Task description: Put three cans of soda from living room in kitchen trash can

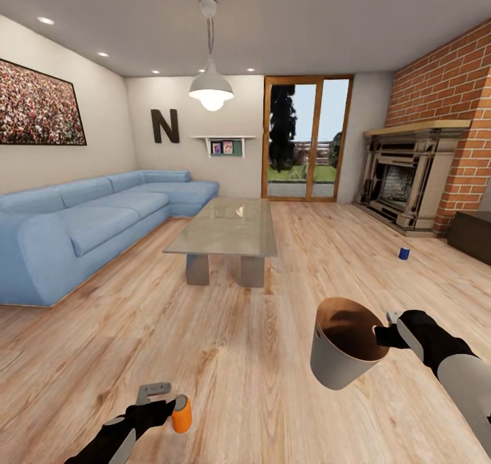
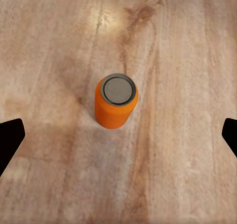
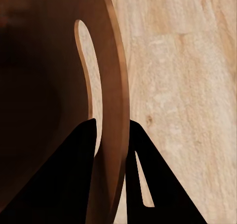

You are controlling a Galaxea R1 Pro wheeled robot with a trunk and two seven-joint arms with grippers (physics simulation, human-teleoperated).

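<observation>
left pincer (image 2: 118, 135): spread wide, orange soda can (image 2: 116, 101) upright on the wood floor (image 2: 187, 61) between and below its fingers, untouched | right pincer (image 3: 111, 135): pinching the bin (image 1: 344, 344) rim | blue soda can (image 1: 404, 253): on floor well ahead of right pincer

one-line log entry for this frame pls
place: living room | left gripper: open above upright orange can on floor | right gripper: shut on trash can rim | blue can: floor by fireplace
</observation>
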